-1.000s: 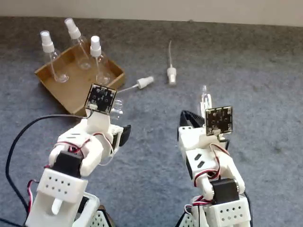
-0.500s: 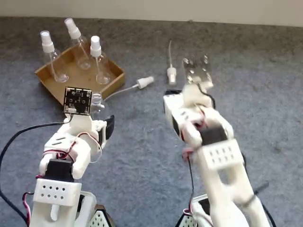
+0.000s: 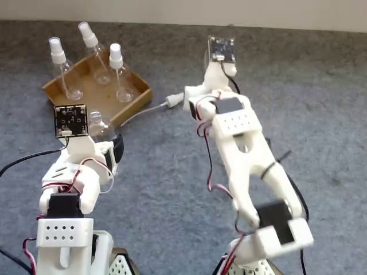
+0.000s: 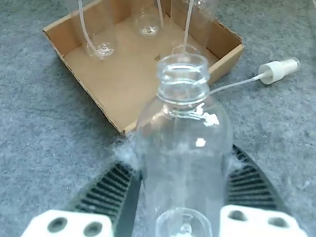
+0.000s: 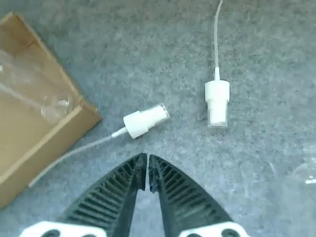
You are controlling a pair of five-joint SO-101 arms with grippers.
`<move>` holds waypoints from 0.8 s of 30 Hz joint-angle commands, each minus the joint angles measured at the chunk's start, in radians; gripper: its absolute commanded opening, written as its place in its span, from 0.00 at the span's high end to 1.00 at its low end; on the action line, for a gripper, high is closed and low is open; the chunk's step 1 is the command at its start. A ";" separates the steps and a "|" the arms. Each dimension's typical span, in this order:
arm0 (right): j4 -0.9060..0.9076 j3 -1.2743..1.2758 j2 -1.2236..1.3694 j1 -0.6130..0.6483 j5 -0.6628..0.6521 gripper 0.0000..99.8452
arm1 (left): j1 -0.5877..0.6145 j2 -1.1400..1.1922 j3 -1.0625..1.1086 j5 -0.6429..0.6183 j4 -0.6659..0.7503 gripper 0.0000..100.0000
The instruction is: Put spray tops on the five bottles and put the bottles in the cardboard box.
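The right claw (image 5: 147,158) hangs over the carpet (image 5: 276,59) with its jaws closed to a hairline gap and nothing between them. The nearer spray top (image 5: 146,120) lies on its side just ahead of the fingertips, not touching them. Its long axis runs slantwise across the claw's line of reach, and its dip tube (image 5: 74,155) trails back past one flank toward the cardboard box (image 5: 34,143). A second spray top (image 5: 217,101) lies farther ahead on the opposite flank. The left claw (image 4: 183,170) is clamped on an uncapped bottle (image 4: 182,118) just short of the box corner. The right arm appears nearer, and its jaws would need to open and straddle the head crosswise.
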State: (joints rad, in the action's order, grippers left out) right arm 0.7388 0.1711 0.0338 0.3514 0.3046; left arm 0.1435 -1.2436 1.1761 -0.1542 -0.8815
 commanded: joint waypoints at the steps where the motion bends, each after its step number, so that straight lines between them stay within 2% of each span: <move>1: 0.008 -0.180 0.094 0.008 0.118 0.99 | 0.007 -0.019 -0.007 -0.017 0.026 0.89; 4: 0.031 -0.266 0.182 0.024 0.190 0.97 | 0.010 -0.019 -0.005 -0.017 0.026 0.89; 9: 0.142 -0.453 0.318 0.079 0.235 0.81 | 0.010 -0.019 -0.005 -0.017 0.026 0.89; 17: 0.168 -0.786 0.625 0.081 0.241 0.80 | 0.010 -0.019 -0.005 -0.017 0.026 0.89; 24: 0.286 -1.093 0.848 0.085 0.241 0.80 | 0.008 -0.019 -0.005 -0.015 0.026 0.89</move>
State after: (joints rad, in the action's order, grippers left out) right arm 0.9904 -0.7572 0.8592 0.4281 0.5363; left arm 0.1450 -1.2436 1.1761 -0.1573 -0.8815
